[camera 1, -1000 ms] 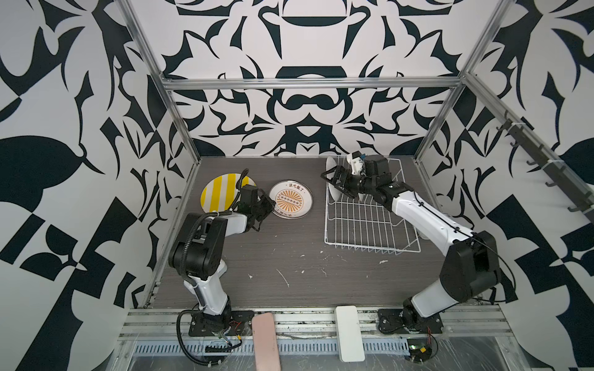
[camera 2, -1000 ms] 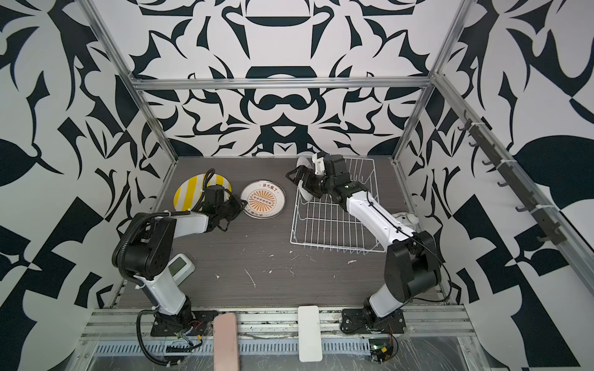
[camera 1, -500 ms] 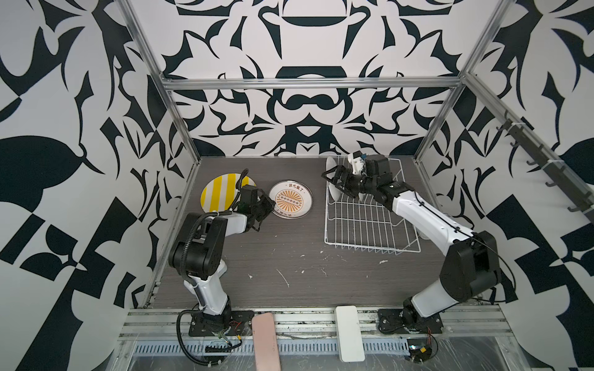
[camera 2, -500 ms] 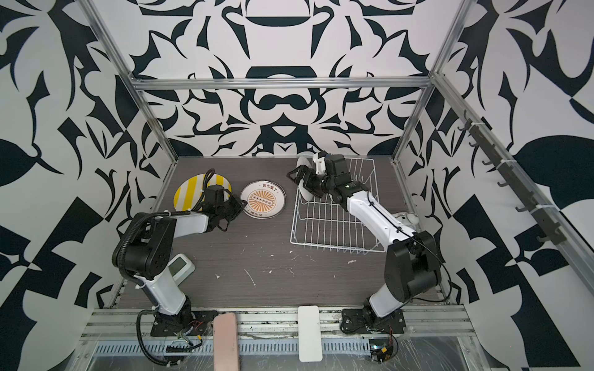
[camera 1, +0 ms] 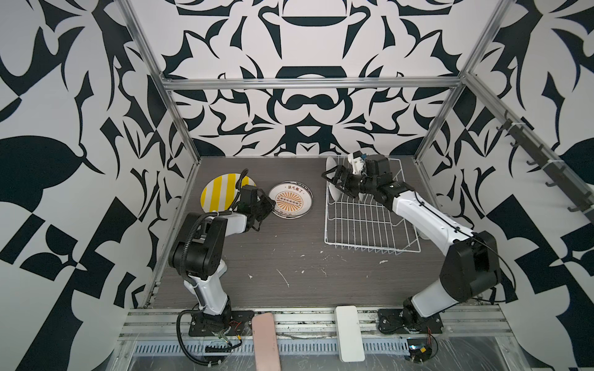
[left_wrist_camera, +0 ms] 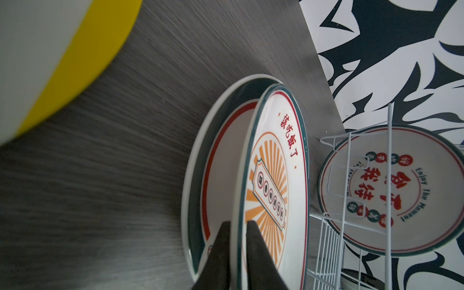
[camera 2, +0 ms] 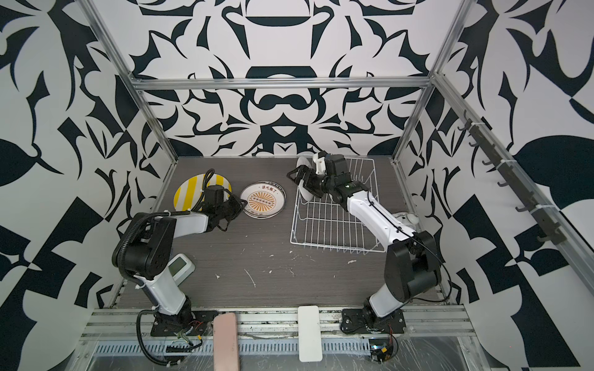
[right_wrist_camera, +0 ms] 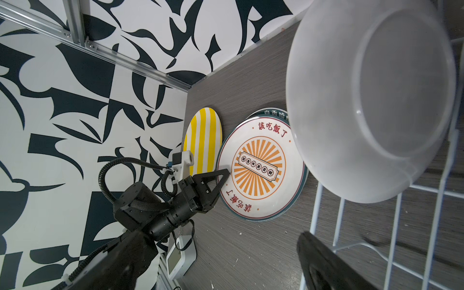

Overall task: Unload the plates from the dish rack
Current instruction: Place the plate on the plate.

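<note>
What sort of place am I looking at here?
Probably a robot test cell: patterned walls on an aluminium frame, a left arm and right arm on a rail, a dish rack.

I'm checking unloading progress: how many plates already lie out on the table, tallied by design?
Yellow-and-white striped plate: 1
White printed plates: 2 (orange sunburst plate resting on a green-rimmed plate)
Total: 3
</note>
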You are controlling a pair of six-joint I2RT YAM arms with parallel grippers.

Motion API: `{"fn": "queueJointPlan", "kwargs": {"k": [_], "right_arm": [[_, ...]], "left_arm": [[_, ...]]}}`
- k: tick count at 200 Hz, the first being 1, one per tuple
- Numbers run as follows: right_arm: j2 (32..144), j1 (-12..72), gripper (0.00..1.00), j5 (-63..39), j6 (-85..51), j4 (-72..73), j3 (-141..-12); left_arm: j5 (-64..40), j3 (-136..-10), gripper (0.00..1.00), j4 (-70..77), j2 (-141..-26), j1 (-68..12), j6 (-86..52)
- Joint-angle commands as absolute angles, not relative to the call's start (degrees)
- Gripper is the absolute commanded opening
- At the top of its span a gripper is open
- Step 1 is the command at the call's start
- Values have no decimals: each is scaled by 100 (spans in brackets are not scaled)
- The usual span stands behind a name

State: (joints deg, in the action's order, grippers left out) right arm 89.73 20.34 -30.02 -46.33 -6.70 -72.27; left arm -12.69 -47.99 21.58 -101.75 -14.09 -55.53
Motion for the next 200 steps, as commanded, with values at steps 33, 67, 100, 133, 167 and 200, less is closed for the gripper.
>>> {"fn": "queueJointPlan", "kwargs": {"k": [33, 67, 100, 133, 167, 200], "right_arm": [[8832, 2013, 99, -3076, -4518, -676, -7404], [8824, 2013, 99, -3085, -4518, -671, -7406], [8816, 1998, 99, -3085, -4521, -681, -7390], [8815, 1986, 99, -3098, -4518, -677, -7379], [8824, 1978, 99, -3096, -4518, -677, -7381], [8807, 1978, 99, -3109, -4526, -677, -7379]], "left_arm": [[-1328, -5032, 20, 2165, -10091, -1380, -5502], [-1339, -5078, 25, 2082, -10107, -1385, -5484], [-1362, -5129, 39, 1998, -10112, -1380, -5453], [-1392, -5194, 49, 1857, -10116, -1380, -5375], [-1529, -5448, 58, 1384, -10129, -1389, -5188], [-1521, -5605, 64, 1053, -10203, -1389, -5124]]}}
